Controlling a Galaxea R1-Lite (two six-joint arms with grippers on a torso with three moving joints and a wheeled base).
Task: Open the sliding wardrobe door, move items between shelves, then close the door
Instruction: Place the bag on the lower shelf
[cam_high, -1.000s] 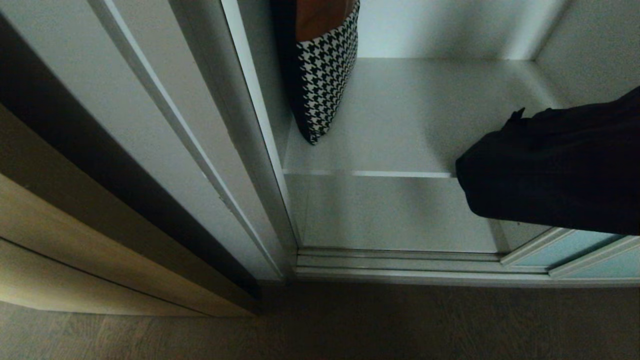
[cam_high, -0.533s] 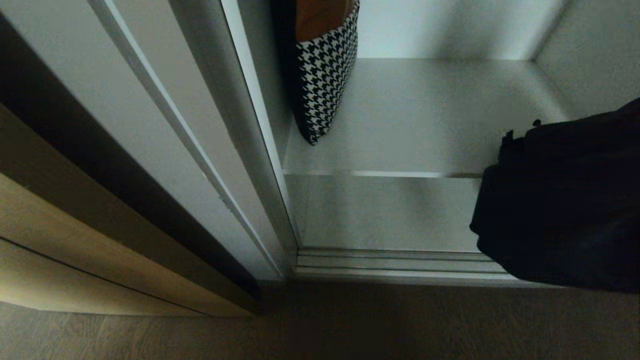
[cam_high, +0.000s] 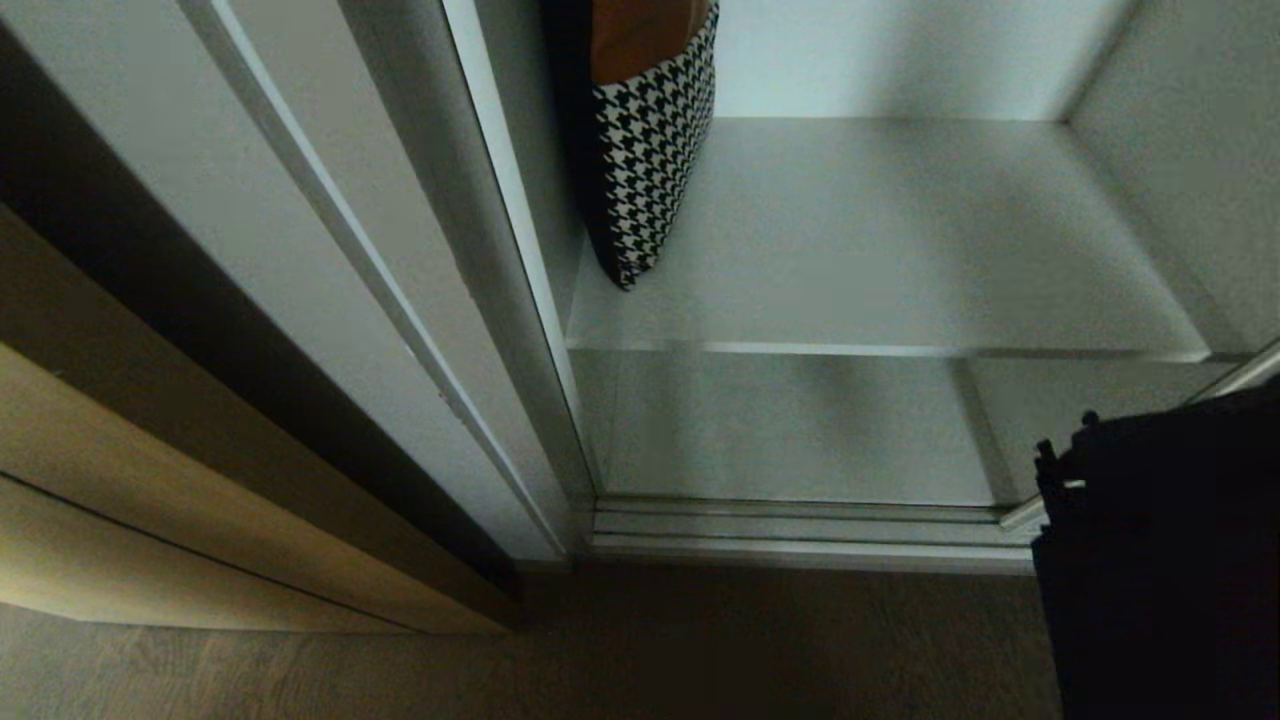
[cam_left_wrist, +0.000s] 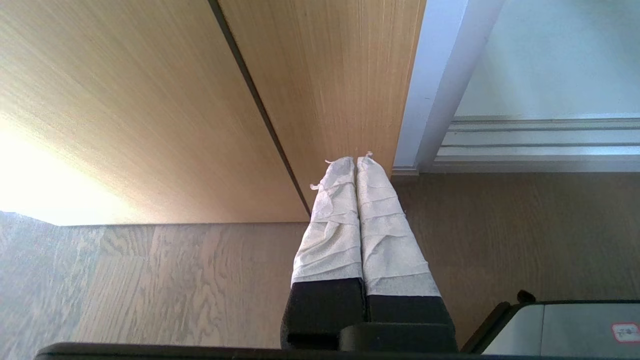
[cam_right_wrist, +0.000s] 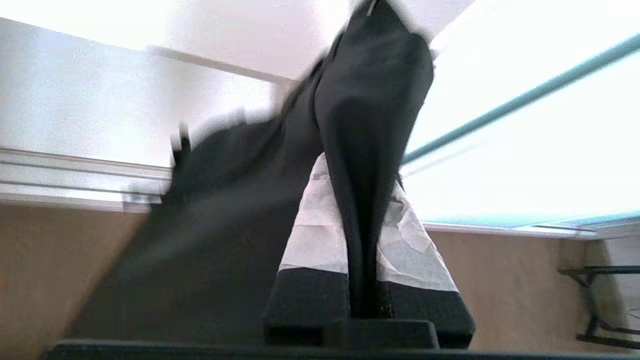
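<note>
- Black bag (cam_high: 1160, 570) hangs at the head view's lower right, outside the wardrobe, pinched in the right gripper (cam_right_wrist: 362, 200).
- Left gripper (cam_left_wrist: 356, 165) is closed, empty, over the floor (cam_left_wrist: 150, 280).
- White shelves (cam_high: 880, 240) fill the upper right.

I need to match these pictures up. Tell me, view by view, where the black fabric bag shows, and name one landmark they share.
Head view: the black fabric bag fills the lower right corner, before the wardrobe.
Left wrist view: not in it.
Right wrist view: centre, pinched in the right hand, hanging toward lower left.
Shared landmark: the silver door track at the wardrobe's foot.
</note>
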